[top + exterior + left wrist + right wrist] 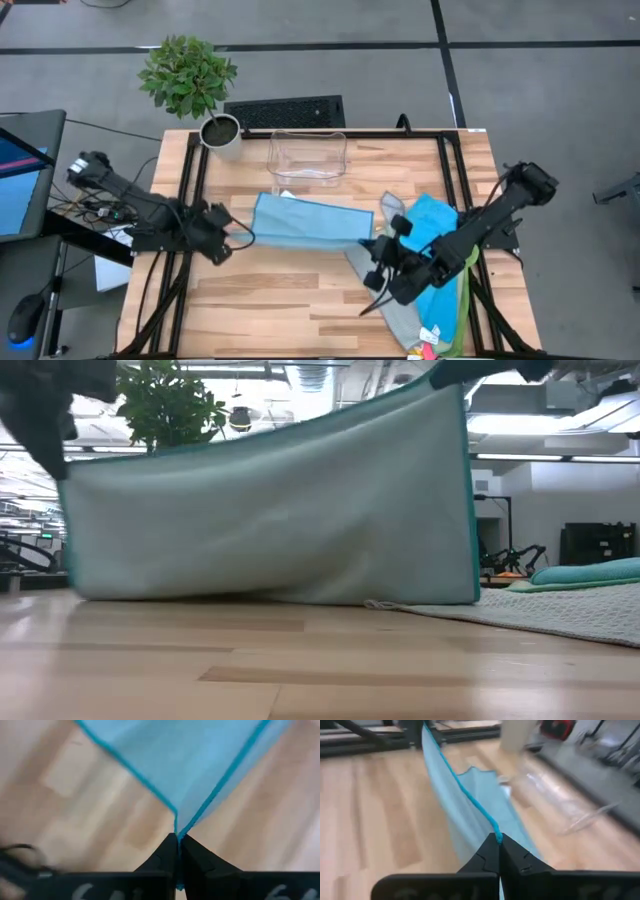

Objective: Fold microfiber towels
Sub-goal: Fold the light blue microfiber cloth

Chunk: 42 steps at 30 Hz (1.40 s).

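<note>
light blue towel [270,510] — stretched between tools | left tool [243,238], right tool [368,243] — each clamped on a corner

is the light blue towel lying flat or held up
Held up: the light blue towel hangs stretched between the left tool and right tool, each shut on a corner, lower edge on the table.

The soft, matt light blue microfiber towel [305,222] hangs smooth. The pale wooden plank table [300,310] has a faint sheen. The clear plastic bin [307,158] is glossy.

grey tiled floor [540,90], a potted plant [188,75], ceiling lights [540,457] overhead.
</note>
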Available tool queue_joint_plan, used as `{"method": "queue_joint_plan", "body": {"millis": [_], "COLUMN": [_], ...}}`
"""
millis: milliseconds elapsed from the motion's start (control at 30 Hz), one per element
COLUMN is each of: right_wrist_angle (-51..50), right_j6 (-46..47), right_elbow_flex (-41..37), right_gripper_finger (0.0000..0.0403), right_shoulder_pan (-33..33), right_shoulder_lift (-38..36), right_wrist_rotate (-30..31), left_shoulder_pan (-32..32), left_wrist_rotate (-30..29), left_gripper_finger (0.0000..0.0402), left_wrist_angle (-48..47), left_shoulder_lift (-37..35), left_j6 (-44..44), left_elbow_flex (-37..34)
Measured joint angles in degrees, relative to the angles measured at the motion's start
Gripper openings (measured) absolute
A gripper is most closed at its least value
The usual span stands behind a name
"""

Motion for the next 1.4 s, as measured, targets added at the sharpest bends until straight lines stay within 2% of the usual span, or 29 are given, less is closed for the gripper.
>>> {"method": "queue_joint_plan", "body": {"millis": [167,300,600,700,767,967,1233,1400], "right_wrist_angle": [3.05,3.36,2.10,-0.63,-4.27,-15.17,-17.62,-19.34], "right_j6": [3.97,8.88,18.11,20.67,21.56,24.03,17.99,15.65], "right_elbow_flex": [-0.54,-0.48,-0.52,-0.50,-0.50,-0.42,-0.47,-0.48], "right_gripper_finger": [0.0016,0.0017,0.0017,0.0020,0.0022,0.0016,0.0023,0.0018], "right_shoulder_pan": [1.79,3.42,6.36,6.85,6.27,1.12,-6.05,-8.16], "right_shoulder_lift": [3.64,6.63,7.79,7.65,6.72,4.64,5.73,6.28], "right_wrist_rotate": [-4.77,-6.39,-6.55,-6.65,-6.98,-7.57,-10.93,-11.11], "left_shoulder_pan": [-7.66,-11.88,-14.49,-14.64,-13.54,-7.44,2.62,6.65], "left_wrist_rotate": [0.95,2.37,6.26,5.39,3.31,-8.74,-14.66,-15.31], "left_gripper_finger": [0.0000,0.0000,0.0000,0.0000,0.0000,0.0000,0.0000,0.0000], "left_wrist_angle": [6.32,11.36,16.18,15.67,13.74,3.80,2.59,1.66], "left_shoulder_lift": [2.16,5.57,16.13,18.27,18.33,15.36,14.69,14.77], "left_j6": [-7.00,-10.78,-15.37,-12.80,-9.35,-1.23,12.49,14.90], "left_elbow_flex": [-0.15,-0.15,-0.02,1.05,2.01,4.60,4.55,4.53]}}
